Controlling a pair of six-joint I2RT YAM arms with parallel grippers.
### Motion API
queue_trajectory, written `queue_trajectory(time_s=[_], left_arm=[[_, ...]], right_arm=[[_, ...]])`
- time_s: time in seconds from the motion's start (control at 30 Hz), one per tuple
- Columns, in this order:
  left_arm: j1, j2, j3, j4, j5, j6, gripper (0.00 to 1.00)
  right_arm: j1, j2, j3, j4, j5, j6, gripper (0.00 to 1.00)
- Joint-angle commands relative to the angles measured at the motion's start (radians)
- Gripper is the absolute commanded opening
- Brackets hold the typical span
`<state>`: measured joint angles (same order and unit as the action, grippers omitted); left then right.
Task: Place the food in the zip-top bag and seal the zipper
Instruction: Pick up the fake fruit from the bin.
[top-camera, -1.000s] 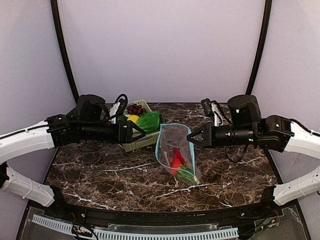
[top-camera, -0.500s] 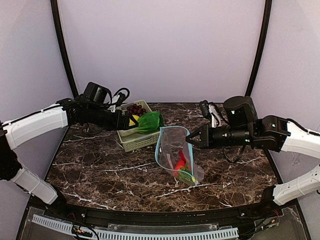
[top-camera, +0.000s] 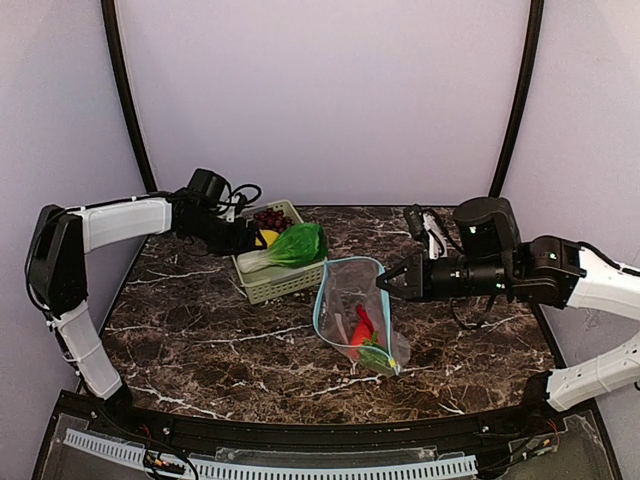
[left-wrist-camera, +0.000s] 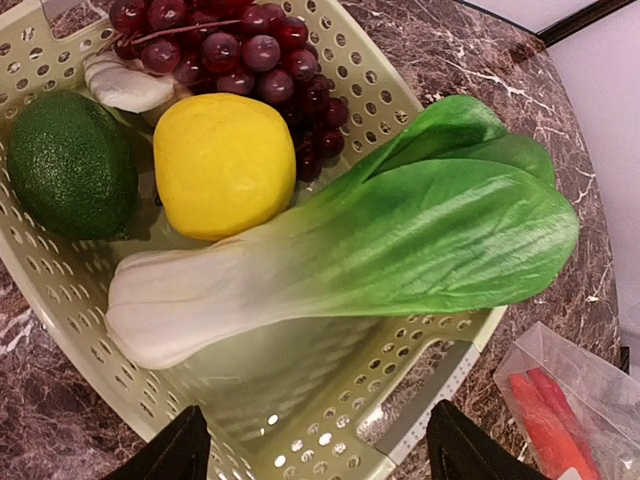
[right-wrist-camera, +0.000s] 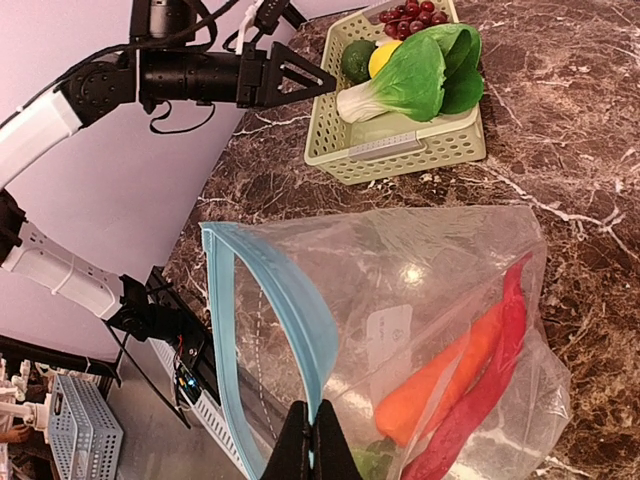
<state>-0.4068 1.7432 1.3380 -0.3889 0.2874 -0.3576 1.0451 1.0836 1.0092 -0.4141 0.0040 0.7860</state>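
Left hand (left-wrist-camera: 320, 455) has swung over the pale green slotted basket (top-camera: 268, 288), fingers apart.
By the tabletop's (top-camera: 200, 340) far edge: one yellow lemon (left-wrist-camera: 222, 165), one purple grape bunch (left-wrist-camera: 230, 50), one bok choy (left-wrist-camera: 400, 230), one white garlic (left-wrist-camera: 125, 85), one dark green piece (left-wrist-camera: 70, 165). Mid-tabletop, right hand (right-wrist-camera: 309, 435) pinches the clear crinkly zip-top bag's (right-wrist-camera: 400, 270) blue zipper strip (right-wrist-camera: 290, 300), unsealed; one orange carrot and one red chilli inside.

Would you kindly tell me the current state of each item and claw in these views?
left claw: open, empty, over the basket.
right claw: shut on the zip-top bag at its mouth.
zip-top bag: mouth open, held up.
zipper: unsealed.
carrot and chilli pepper: inside the bag.
bok choy: lying across the basket.
lemon: in the basket.
grapes: in the basket.
garlic: in the basket.
dark green piece: in the basket.
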Motion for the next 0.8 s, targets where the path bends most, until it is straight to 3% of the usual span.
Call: queue_trajectory(time_s=[0.0, 0.77], left_arm=[[0.014, 0.064, 0.067, 0.031, 0.033, 0.028, 0.75], [0.112, 0.329, 0.291, 0.008, 0.08, 0.055, 0.78]], right_arm=[[-0.007, -0.02, -0.011, 0.026, 0.011, 0.001, 0.0], [-0.007, 0.064, 0.03, 0.027, -0.041, -0.025, 0.0]])
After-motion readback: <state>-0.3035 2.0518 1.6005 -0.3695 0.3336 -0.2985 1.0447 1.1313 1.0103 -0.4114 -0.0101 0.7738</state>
